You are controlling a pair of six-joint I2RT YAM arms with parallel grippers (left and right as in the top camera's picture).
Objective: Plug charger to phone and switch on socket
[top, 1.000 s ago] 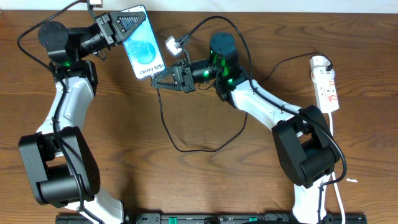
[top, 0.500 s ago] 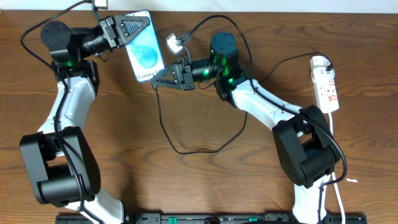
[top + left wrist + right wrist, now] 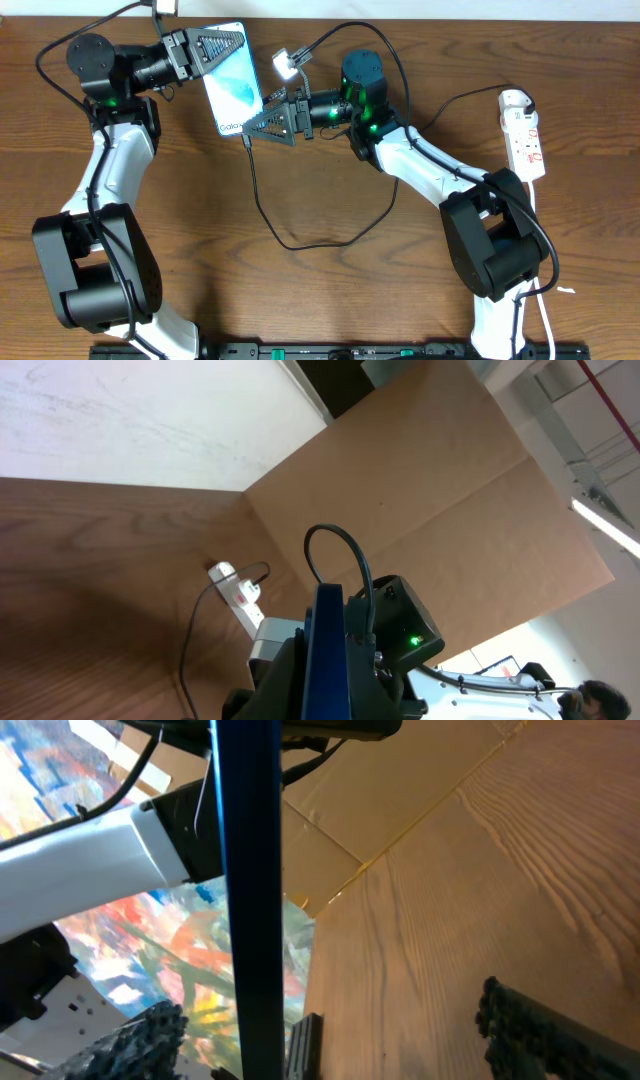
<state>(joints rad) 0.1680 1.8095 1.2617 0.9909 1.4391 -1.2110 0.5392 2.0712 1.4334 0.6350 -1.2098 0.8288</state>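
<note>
The left claw (image 3: 225, 42) is clenched on the phone (image 3: 232, 85), tilted above the counter (image 3: 330, 300). The right claw (image 3: 262, 120) gapes beside its lower edge. The dangling charger (image 3: 255, 185) could drag a half-seated plug out.

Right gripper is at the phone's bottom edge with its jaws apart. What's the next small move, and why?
Probably draw the right gripper straight back off the phone, toward the socket. Its jaws stand open on either side of the phone's lower edge, the charger cable hangs from that edge, and the left gripper holds the phone up. I cannot tell whether the plug is fully seated.
</note>
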